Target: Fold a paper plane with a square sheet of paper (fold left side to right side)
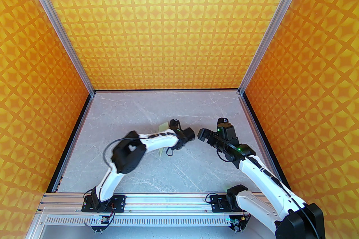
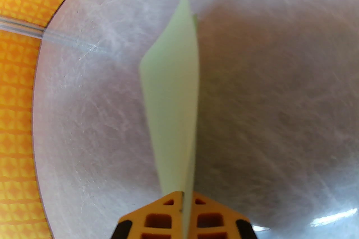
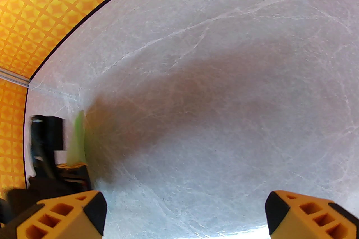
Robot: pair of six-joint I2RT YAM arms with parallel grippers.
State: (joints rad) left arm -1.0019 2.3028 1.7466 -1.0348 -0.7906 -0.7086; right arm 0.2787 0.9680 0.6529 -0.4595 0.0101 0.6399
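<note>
Left fingers (image 2: pixel 157 218) clamp the folded sheet of paper (image 2: pixel 174 92), pointing to 12 o'clock. Right fingers (image 3: pixel 64 215) stand fully spread, empty, over the bench (image 3: pixel 224 64).

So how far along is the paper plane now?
Done: the sheet of paper is folded into a slim, pointed shape. In hand: the left gripper is shut on its near end; the right gripper stands open and empty. Left: likely releasing it on the table, though I can't confirm every fold.
</note>
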